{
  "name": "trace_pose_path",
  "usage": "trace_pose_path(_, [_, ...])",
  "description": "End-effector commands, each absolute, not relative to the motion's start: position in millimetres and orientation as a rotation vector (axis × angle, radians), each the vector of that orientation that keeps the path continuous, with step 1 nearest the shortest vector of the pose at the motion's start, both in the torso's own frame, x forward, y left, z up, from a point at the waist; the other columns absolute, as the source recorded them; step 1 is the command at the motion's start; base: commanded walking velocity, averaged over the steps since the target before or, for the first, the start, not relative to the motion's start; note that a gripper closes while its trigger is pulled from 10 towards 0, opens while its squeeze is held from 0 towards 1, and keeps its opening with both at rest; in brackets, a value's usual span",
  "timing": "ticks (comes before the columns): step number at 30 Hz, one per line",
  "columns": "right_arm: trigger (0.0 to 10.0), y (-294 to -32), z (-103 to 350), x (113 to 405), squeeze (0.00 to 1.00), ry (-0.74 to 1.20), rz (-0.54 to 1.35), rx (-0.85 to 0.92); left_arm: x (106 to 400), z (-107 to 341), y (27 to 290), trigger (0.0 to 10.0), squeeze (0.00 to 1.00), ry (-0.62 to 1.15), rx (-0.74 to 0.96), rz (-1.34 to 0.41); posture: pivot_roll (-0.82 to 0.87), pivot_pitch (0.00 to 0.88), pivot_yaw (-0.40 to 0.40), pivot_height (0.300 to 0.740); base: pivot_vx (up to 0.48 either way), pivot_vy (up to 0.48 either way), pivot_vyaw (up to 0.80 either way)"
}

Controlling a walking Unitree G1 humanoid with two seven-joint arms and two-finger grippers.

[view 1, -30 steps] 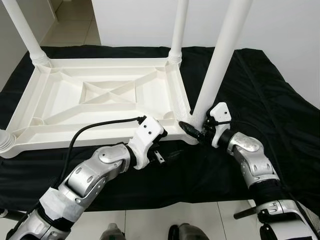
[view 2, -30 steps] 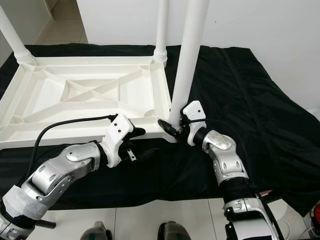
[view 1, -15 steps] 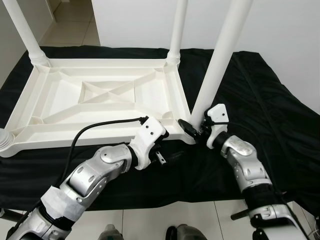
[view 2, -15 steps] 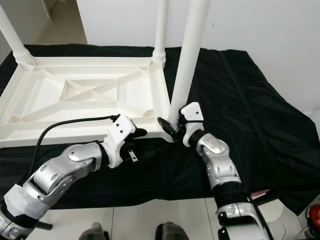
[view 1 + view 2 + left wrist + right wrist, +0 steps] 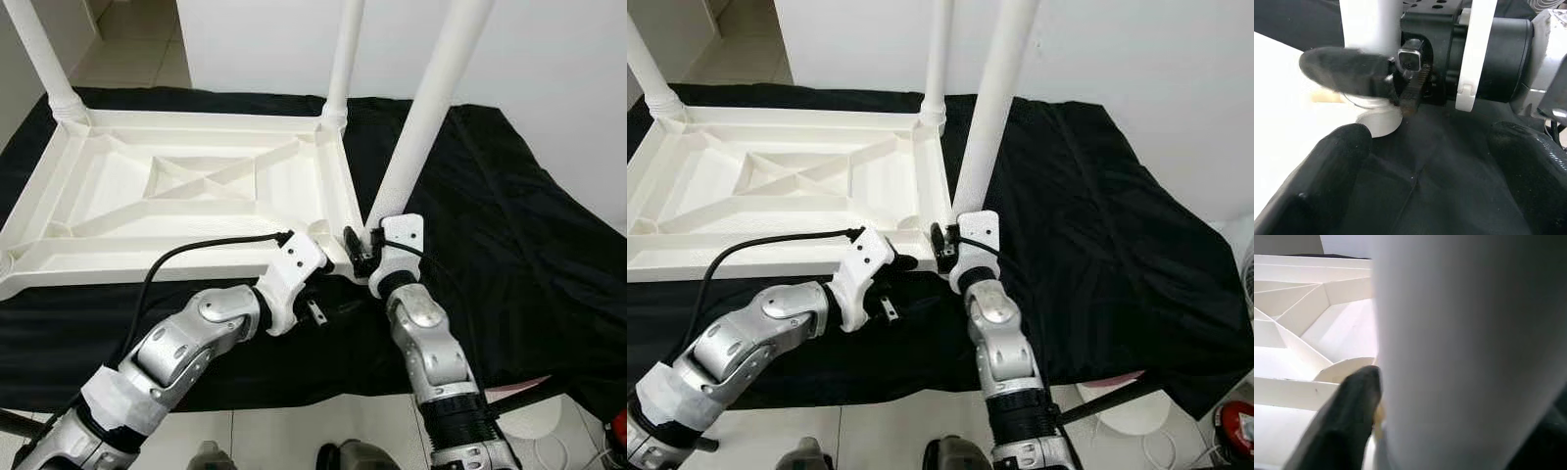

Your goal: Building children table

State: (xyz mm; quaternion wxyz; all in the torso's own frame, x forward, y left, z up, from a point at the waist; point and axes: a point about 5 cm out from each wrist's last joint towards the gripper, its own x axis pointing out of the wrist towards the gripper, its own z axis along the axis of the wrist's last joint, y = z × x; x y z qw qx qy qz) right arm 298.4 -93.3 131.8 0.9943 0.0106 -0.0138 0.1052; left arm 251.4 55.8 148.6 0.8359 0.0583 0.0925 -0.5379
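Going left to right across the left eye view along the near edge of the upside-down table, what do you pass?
Black cable → left gripper → right gripper gripping the base of the near table leg → black cloth.

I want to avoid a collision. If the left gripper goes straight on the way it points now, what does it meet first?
Probably the right gripper, which is closed around the base of the white table leg. The left gripper is open over the black cloth and points at it, though depth is unclear.
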Motion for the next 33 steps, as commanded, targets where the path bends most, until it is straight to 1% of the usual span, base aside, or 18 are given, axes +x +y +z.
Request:
trace_pose_path(1, [10.0,-86.8,126.3,294.9,1.0,0.004,0.232,0.044,240.6,149.0,53.5,10.0,0.0,0.213,0.114,-1.33,0.11,0.039,-0.052,0.74,0.0,0.0,0.0])
trace_pose_path(5, [10.0,-87.5,129.8,294.2,1.0,-0.01,0.231,0.052,240.9,149.4,54.3,10.0,0.0,0.215,0.117,-1.332,0.11,0.041,-0.049,0.74,0.0,0.0,0.0])
trace_pose_path(7, [10.0,-96.4,138.2,293.3,1.0,-0.05,0.241,0.07,241.9,150.5,56.8,10.0,0.0,0.216,0.123,-1.327,0.12,0.062,-0.047,0.74,0.0,0.0,0.0])
trace_pose_path(12, [10.0,-106.0,143.4,292.1,1.0,-0.072,0.269,0.066,241.9,150.8,58.5,10.0,0.0,0.219,0.121,-1.32,0.12,0.062,-0.047,0.74,0.0,0.0,0.0])
trace_pose_path(13, [10.0,-109.8,144.4,291.9,0.0,-0.075,0.286,0.047,241.6,151.0,59.2,10.0,0.0,0.221,0.119,-1.319,0.12,0.071,-0.038,0.74,0.0,0.0,0.0])
trace_pose_path(15, [10.0,-109.8,144.4,291.9,0.0,-0.075,0.286,0.047,241.6,151.0,59.2,10.0,0.0,0.221,0.119,-1.319,0.12,0.071,-0.038,0.74,0.0,0.0,0.0])
trace_pose_path(16, [10.0,-117.6,146.5,292.7,0.0,-0.094,0.347,0.009,240.9,151.0,60.2,10.0,0.0,0.225,0.118,-1.32,0.12,0.072,-0.03,0.74,0.0,0.0,0.0])
trace_pose_path(17, [10.0,-117.6,146.5,292.7,0.0,-0.094,0.347,0.009,240.9,151.0,60.2,10.0,0.0,0.225,0.118,-1.32,0.12,0.072,-0.03,0.74,0.0,0.0,0.0])
trace_pose_path(18, [10.0,-128.1,147.5,294.9,0.0,-0.1,0.418,-0.021,240.3,152.5,60.8,10.0,0.0,0.222,0.113,-1.322,0.12,0.071,-0.028,0.74,0.0,0.0,0.0])
trace_pose_path(22, [10.0,-142.8,149.0,300.3,0.0,-0.105,0.535,-0.081,241.7,155.1,61.8,10.0,0.0,0.211,0.108,-1.317,0.12,0.066,-0.018,0.74,0.0,0.0,0.0])
trace_pose_path(23, [10.0,-142.8,149.0,300.3,0.0,-0.105,0.535,-0.081,241.7,155.1,61.8,10.0,0.0,0.211,0.108,-1.317,0.12,0.066,-0.018,0.74,0.0,0.0,0.0])
trace_pose_path(26, [10.0,-147.2,145.0,307.5,0.0,-0.086,0.661,-0.129,243.8,155.6,61.3,10.0,0.0,0.2,0.115,-1.301,0.12,0.06,-0.009,0.74,0.0,0.0,0.0])
trace_pose_path(28, [10.0,-147.2,145.0,307.5,0.0,-0.086,0.661,-0.129,243.8,155.6,61.3,10.0,0.0,0.2,0.115,-1.301,0.12,0.06,-0.009,0.74,0.0,0.0,0.0])
trace_pose_path(29, [7.0,-147.7,142.0,309.8,0.0,-0.063,0.714,-0.13,244.6,156.3,61.0,10.0,0.0,0.191,0.117,-1.291,0.12,0.06,-0.009,0.74,0.0,0.0,0.0])
trace_pose_path(30, [7.0,-147.7,142.0,309.8,0.0,-0.063,0.714,-0.13,244.6,156.3,61.0,10.0,0.0,0.191,0.117,-1.291,0.12,0.06,-0.009,0.74,0.0,0.0,0.0])
trace_pose_path(31, [3.9,-147.3,139.6,311.9,0.0,-0.05,0.751,-0.141,246.7,157.5,60.8,10.0,0.0,0.177,0.121,-1.272,0.13,0.049,-0.011,0.74,0.0,0.0,0.0])
trace_pose_path(32, [0.0,-146.8,137.3,313.6,0.0,-0.033,0.776,-0.14,249.1,158.8,60.8,10.0,0.0,0.172,0.116,-1.253,0.13,0.041,-0.013,0.74,0.0,0.0,0.0])
trace_pose_path(33, [0.0,-146.8,137.3,313.6,0.0,-0.033,0.776,-0.14,249.1,158.8,60.8,10.0,0.0,0.172,0.116,-1.253,0.13,0.041,-0.013,0.74,0.0,0.0,0.0])
